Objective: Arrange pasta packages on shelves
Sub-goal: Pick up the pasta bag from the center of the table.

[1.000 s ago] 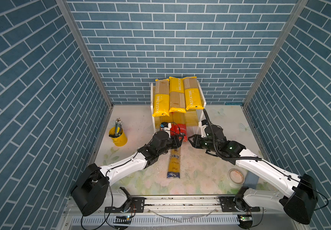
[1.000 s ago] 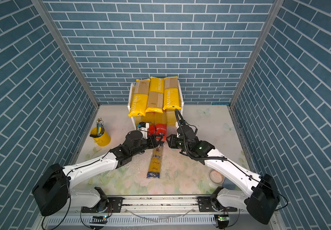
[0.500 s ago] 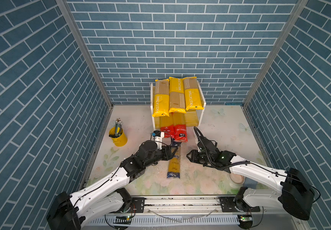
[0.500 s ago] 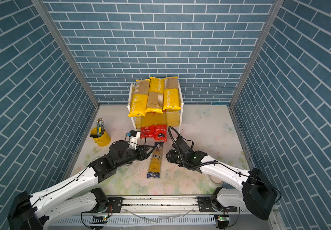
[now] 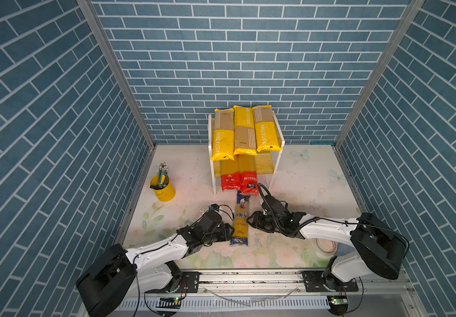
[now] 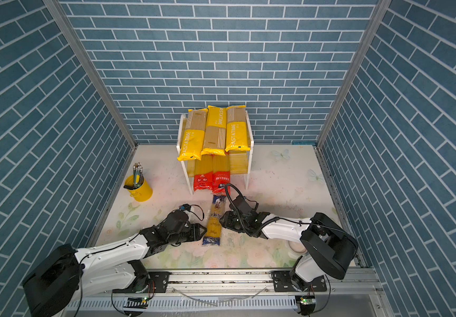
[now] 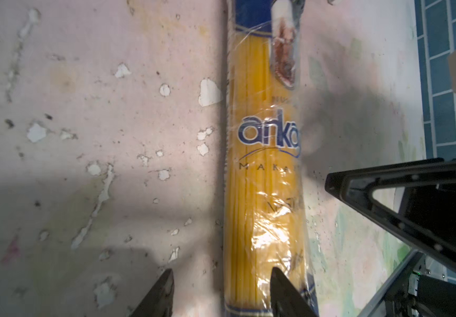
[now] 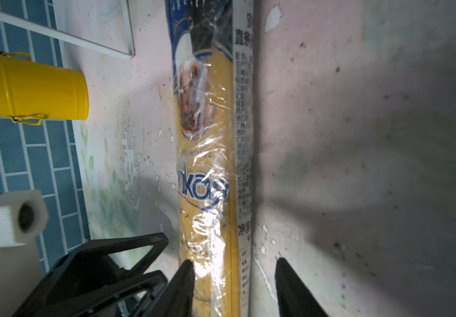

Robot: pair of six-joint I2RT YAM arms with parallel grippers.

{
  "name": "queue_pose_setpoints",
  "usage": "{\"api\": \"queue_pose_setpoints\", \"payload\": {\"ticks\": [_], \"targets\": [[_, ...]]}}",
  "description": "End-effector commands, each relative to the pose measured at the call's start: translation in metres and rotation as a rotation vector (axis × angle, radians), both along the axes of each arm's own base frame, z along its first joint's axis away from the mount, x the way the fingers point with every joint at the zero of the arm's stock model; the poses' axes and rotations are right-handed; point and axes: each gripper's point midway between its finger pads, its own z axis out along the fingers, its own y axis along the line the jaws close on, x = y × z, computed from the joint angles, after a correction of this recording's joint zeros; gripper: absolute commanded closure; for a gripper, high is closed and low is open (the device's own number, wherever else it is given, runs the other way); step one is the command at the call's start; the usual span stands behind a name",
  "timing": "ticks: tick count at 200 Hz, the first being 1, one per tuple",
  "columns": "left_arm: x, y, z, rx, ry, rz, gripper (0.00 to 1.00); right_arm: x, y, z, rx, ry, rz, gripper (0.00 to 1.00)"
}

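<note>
A pasta package with dark blue ends lies flat on the table, pointing at the shelves. Three yellow PASTATIME bags lie on the top board. Two red-ended bags stick out of the lower board. My left gripper is open at the bag's near end, with one finger over the bag. My right gripper is open on the bag's other side, one finger over the bag.
A yellow cup of pencils stands at the left, near the side wall. A pale round roll lies by the front right, partly under my right arm. Blue brick walls close in three sides.
Both grippers have drawn back from the red-ended bags at the shelf and come down beside the blue-ended bag, one on each side. The right jaws have widened.
</note>
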Motion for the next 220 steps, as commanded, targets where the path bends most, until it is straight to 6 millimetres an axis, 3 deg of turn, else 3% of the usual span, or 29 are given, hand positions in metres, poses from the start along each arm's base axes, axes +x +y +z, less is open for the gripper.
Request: {"api": "queue_pose_setpoints", "payload": {"ticks": [1, 32, 57, 102, 125, 159, 178, 220], "targets": [[0.007, -0.016, 0.002, -0.081, -0.027, 0.014, 0.44, -0.001, 0.009, -0.006, 0.063, 0.044, -0.026, 0.5], [0.004, -0.034, -0.006, -0.1, -0.014, -0.008, 0.46, 0.0, 0.016, -0.014, 0.079, 0.066, -0.03, 0.5], [0.0, -0.053, -0.015, -0.147, 0.012, -0.025, 0.56, -0.002, 0.024, -0.023, 0.116, 0.103, -0.022, 0.53], [0.0, -0.065, -0.014, -0.227, 0.029, -0.017, 0.67, 0.001, 0.019, -0.016, 0.139, 0.089, -0.027, 0.78], [0.001, -0.069, -0.002, -0.241, 0.017, -0.031, 0.64, 0.002, 0.015, -0.002, 0.147, 0.049, -0.015, 0.89], [0.002, -0.06, 0.018, -0.205, -0.018, -0.026, 0.48, 0.002, -0.002, 0.014, 0.143, 0.021, -0.016, 0.97], [0.005, -0.061, 0.034, -0.192, -0.048, -0.038, 0.43, 0.0, -0.012, 0.023, 0.139, 0.013, -0.002, 0.99], [0.006, -0.065, 0.057, -0.197, -0.085, -0.062, 0.42, -0.013, -0.042, 0.045, 0.012, 0.009, 0.067, 1.0]]}}
